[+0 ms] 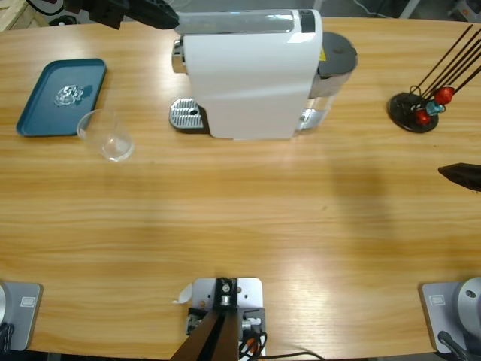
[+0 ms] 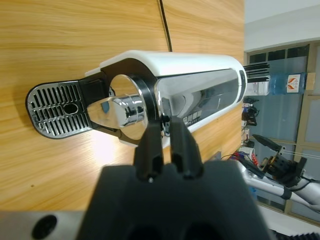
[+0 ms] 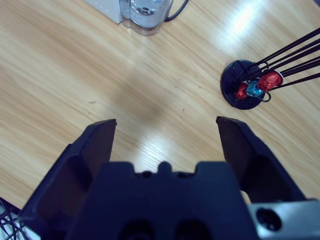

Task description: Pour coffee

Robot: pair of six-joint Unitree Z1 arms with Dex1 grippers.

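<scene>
The white coffee machine [image 1: 252, 75] stands at the back middle of the table, its slotted drip tray [image 1: 186, 115] sticking out to the left with nothing on it. An empty clear cup [image 1: 107, 135] stands on the wood left of it. No brown coffee shows anywhere. My left gripper [image 1: 171, 19] hovers at the machine's top left corner; in the left wrist view it [image 2: 166, 125] is shut and empty, pointing at the front edge of the machine's top lid. My right gripper [image 3: 166, 122] hangs open over bare wood; only its tip [image 1: 460, 174] shows at the right edge.
A blue tray [image 1: 34, 113] with a small crumpled clear thing [image 1: 70, 95] lies at the far left, beside the cup. A black capsule stand [image 1: 412, 113] with red and blue capsules [image 3: 255, 87] sits at the right. The machine's water tank [image 3: 146, 11] is at its right end.
</scene>
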